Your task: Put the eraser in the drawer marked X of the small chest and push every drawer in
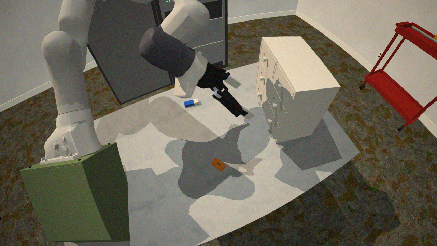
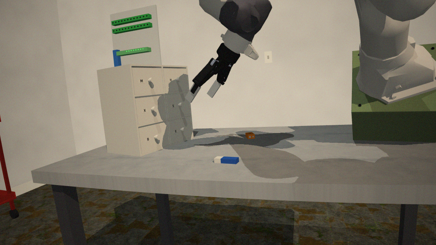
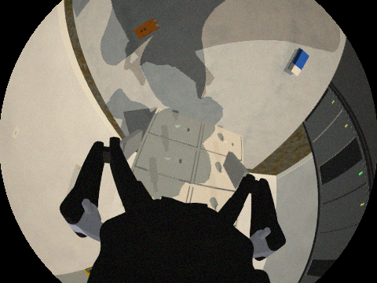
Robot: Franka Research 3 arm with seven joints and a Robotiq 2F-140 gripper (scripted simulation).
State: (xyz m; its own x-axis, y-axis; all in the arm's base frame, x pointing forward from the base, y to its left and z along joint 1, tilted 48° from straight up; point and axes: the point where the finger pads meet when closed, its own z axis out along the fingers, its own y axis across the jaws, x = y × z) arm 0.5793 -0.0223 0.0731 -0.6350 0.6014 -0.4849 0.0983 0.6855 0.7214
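The blue and white eraser (image 1: 191, 103) lies flat on the table, also in the exterior view (image 2: 226, 160) and the wrist view (image 3: 297, 62). The cream chest (image 1: 291, 85) stands on the table with all six drawers pushed in. The drawer marked X (image 2: 149, 110) is the middle one of the left column. My gripper (image 2: 201, 93) is open and empty, tilted toward the chest front, in the air near the upper right drawers and apart from them. It also shows in the top view (image 1: 241, 97) and the wrist view (image 3: 178, 163).
A small orange block (image 1: 218, 164) lies on the table, away from the chest. The arm's green base (image 1: 76, 192) stands at the table's corner. A dark cabinet (image 1: 158, 39) and a red cart (image 1: 400, 76) stand off the table.
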